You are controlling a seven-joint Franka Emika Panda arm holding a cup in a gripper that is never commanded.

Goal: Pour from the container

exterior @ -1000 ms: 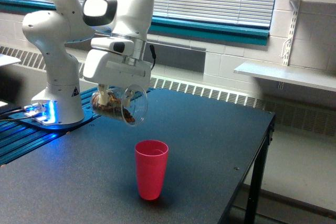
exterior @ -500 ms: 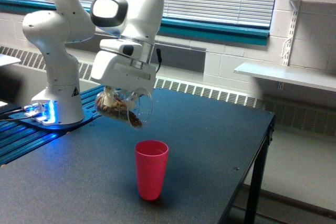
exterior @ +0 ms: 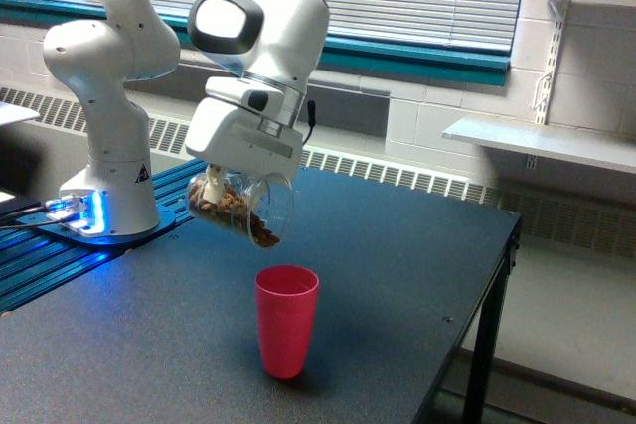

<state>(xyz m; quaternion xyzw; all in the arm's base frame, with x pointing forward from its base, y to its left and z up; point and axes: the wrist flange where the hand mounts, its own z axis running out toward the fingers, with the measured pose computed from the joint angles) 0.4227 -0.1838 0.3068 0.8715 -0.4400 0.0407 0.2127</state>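
While tipped mouth-down above the pinkish-red plastic cup [exterior: 287,320], clear round wide-mouthed jar [exterior: 241,209] of brown bits sits clenched in white gripper [exterior: 211,186]. Fingers mostly hidden behind glass, so can't make out much.

One robot arm [exterior: 149,57], with one gripper [exterior: 221,184]. One clear container [exterior: 243,208] of brown pieces, too many and too small to count. One pink cup [exterior: 286,320], one dark table [exterior: 397,245].
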